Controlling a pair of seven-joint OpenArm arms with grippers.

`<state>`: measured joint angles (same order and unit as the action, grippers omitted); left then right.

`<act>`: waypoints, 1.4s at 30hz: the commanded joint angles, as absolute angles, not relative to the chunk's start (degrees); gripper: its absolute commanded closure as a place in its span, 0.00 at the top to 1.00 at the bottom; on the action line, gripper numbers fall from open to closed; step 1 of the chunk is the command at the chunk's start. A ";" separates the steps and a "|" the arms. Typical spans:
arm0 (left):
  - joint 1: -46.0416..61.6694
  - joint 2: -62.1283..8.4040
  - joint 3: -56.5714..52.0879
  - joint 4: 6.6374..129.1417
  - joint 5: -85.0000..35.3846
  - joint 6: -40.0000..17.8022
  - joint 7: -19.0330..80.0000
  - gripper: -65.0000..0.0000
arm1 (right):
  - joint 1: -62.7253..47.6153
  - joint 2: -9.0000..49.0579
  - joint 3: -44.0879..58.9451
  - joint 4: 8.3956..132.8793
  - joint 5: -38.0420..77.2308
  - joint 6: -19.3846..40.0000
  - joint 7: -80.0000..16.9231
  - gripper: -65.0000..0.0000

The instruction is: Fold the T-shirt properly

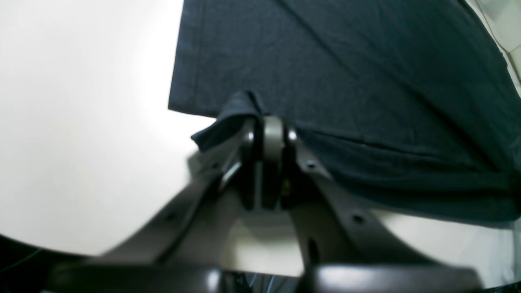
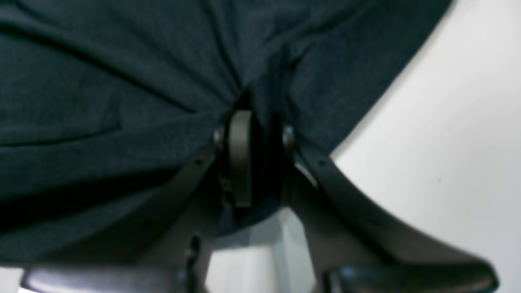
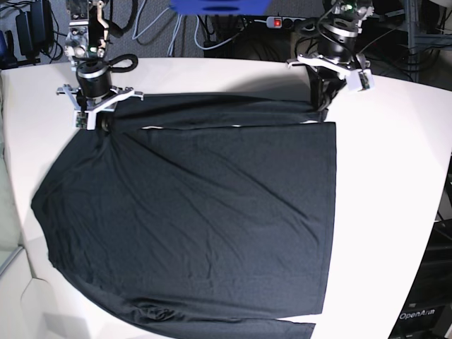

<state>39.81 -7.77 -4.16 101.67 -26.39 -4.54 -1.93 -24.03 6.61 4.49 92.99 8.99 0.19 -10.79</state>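
The black T-shirt (image 3: 198, 226) lies spread flat on the white table (image 3: 395, 176), with a long strip folded over along its far edge. At the far right corner of that strip, my left gripper (image 1: 270, 122) (image 3: 323, 106) is shut on a small raised fold of the T-shirt (image 1: 346, 73). At the far left corner is my right gripper (image 2: 260, 126) (image 3: 99, 123). Its jaws stand a little apart, with dark cloth of the T-shirt (image 2: 101, 81) bunched between them and creases running into the gap.
Cables and a power strip (image 3: 282, 21) lie beyond the table's far edge, where both arm bases stand. Bare white table (image 1: 73, 122) runs to the right of the shirt. A black case (image 3: 424, 311) sits off the table's near right corner.
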 commanded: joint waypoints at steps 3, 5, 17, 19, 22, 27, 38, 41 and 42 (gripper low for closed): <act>41.10 -8.04 -4.26 102.73 -26.24 -5.14 -3.65 0.00 | -23.87 6.90 4.70 94.02 8.92 0.04 -9.27 0.17; 41.27 -8.04 -4.26 102.55 -26.24 -5.14 -3.65 0.00 | -23.87 6.90 4.70 94.02 8.92 0.04 -9.27 0.17; 42.59 -8.13 -4.18 102.37 -26.07 -5.23 -3.65 0.00 | -23.78 6.90 4.70 94.02 8.92 0.04 -9.36 0.17; 43.03 -8.13 -4.26 102.02 -26.07 -5.23 -3.65 0.00 | -23.78 6.90 4.70 94.02 8.92 0.04 -9.36 0.17; 43.03 -8.13 -4.26 101.76 -26.07 -5.23 -3.65 0.00 | -23.78 6.90 4.70 94.02 8.92 0.04 -9.36 0.18; 43.03 -8.13 -4.26 101.76 -26.07 -5.23 -3.65 0.00 | -24.13 6.90 4.79 94.02 9.10 -0.04 -9.45 0.23; 43.03 -8.22 -4.44 101.76 -26.07 -5.23 -3.65 0.00 | -24.48 3.12 10.33 94.55 9.10 0.22 -9.27 0.65; 42.86 -9.19 -4.18 101.67 -26.07 -5.23 -3.65 0.00 | -25.01 2.86 11.47 94.55 9.10 0.31 -7.43 0.64; 42.86 -9.19 -4.18 101.67 -26.07 -5.23 -3.65 0.00 | -25.98 2.86 11.30 94.64 9.10 0.31 -5.76 0.64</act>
